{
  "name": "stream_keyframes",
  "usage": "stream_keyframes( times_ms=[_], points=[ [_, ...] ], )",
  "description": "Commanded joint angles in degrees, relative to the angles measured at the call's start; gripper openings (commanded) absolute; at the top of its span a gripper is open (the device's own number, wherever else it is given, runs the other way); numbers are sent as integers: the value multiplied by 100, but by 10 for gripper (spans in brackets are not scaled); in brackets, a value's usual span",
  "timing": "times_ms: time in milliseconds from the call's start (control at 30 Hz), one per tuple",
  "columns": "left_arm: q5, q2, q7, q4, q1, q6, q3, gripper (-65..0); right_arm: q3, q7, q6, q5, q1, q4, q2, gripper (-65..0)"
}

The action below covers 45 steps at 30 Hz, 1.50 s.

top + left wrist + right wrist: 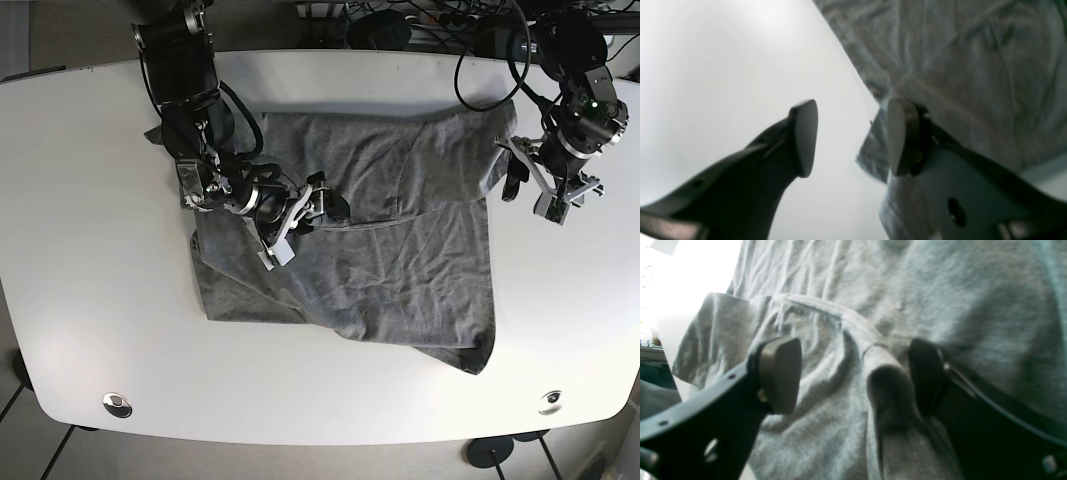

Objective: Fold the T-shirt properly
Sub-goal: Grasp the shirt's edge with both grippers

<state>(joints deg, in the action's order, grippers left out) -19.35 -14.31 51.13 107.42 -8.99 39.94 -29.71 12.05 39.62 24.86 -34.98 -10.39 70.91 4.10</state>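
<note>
A grey T-shirt (400, 260) lies wrinkled and partly folded on the white table (100, 250). My right gripper (300, 222) is open, low over the shirt's left-centre. In the right wrist view the gripper (853, 375) straddles a raised fold with a hem (880, 373), which lies close to the right finger; the shirt (907, 280) fills the view. My left gripper (532, 190) is open at the shirt's right edge. In the left wrist view the gripper (853, 138) has one finger over bare table (723, 66) and the other over the shirt (973, 66) edge.
Cables (430, 20) lie along the table's back edge. Two round metal discs (117, 403) (548, 400) sit near the front corners. The floor shows past the rounded front edge.
</note>
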Motion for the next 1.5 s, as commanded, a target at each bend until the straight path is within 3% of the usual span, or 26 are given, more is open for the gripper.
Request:
stream_keyframes(
  times_ms=[33,133,233,267,333,400,433,533,600,733,967,1067,1100,1133,1167,1200,1333,1433,1500],
  points=[
    [-65,-77,-116,-293,394,6,-13,-338,-5,-63,50,-111,-11,104,-10,-250],
    [472,-77,-116,-1137,1291,6,198,-332,-5,-63,50,-111,33,104,-10,-461],
    [1184,-77,-291,-2421,2433,6,576,-331,-5,-63,50,-111,50,104,-10,-614],
    [1333,-77,-502,-2860,2732,-104,690,-331,-5,-63,50,-119,50,113,-10,-633],
    [1544,-77,-1215,-3986,3365,-632,910,-328,-5,-63,32,-146,77,289,-10,-631],
    [1535,-77,-1839,-5040,3814,-1089,1200,-269,-14,-63,24,-146,217,649,-1,-631],
    [1553,-77,-2401,-5735,4113,-1423,1437,-225,-32,-54,15,-137,296,930,25,-631],
    [1553,-77,-3544,-6957,4587,-2337,2079,-196,-14,-19,6,-111,507,1493,25,-631],
    [1562,-86,-3808,-7388,4833,-2566,2097,-196,-41,-19,6,-111,639,1660,34,-631],
    [1553,-104,-4151,-8109,5009,-2601,2097,-196,-49,-45,6,-155,745,1669,131,-631],
    [1518,134,-4177,-8715,4992,-1986,2097,-196,-58,-54,6,-146,877,2188,175,-629],
    [1544,310,-4168,-8847,4992,-1889,2097,-231,-58,-45,6,-155,1026,2741,342,-629],
    [1535,371,-4168,-8856,4983,-1898,2097,-299,-67,-45,6,-155,1114,2961,386,-629],
    [1553,415,-4177,-8821,4974,-1906,2097,-411,-146,-45,6,-155,1220,3181,456,-629],
    [1553,442,-4186,-8812,4974,-1906,2097,-586,-348,-36,6,-155,1404,3471,509,-629],
    [1544,424,-4186,-8812,4974,-1889,2097,-650,-533,-36,24,-155,1554,3656,509,-629],
    [1518,406,-3984,-8276,4974,-1880,2053,-650,-1333,-28,59,-163,2107,4236,518,-629],
    [1518,398,-3140,-7168,4622,-1862,1490,-650,-2010,-45,85,-181,2301,4324,518,-629],
    [1527,398,-2410,-6122,4253,-1731,1068,-650,-2493,-19,217,-383,2318,4315,518,-629]
  ],
)
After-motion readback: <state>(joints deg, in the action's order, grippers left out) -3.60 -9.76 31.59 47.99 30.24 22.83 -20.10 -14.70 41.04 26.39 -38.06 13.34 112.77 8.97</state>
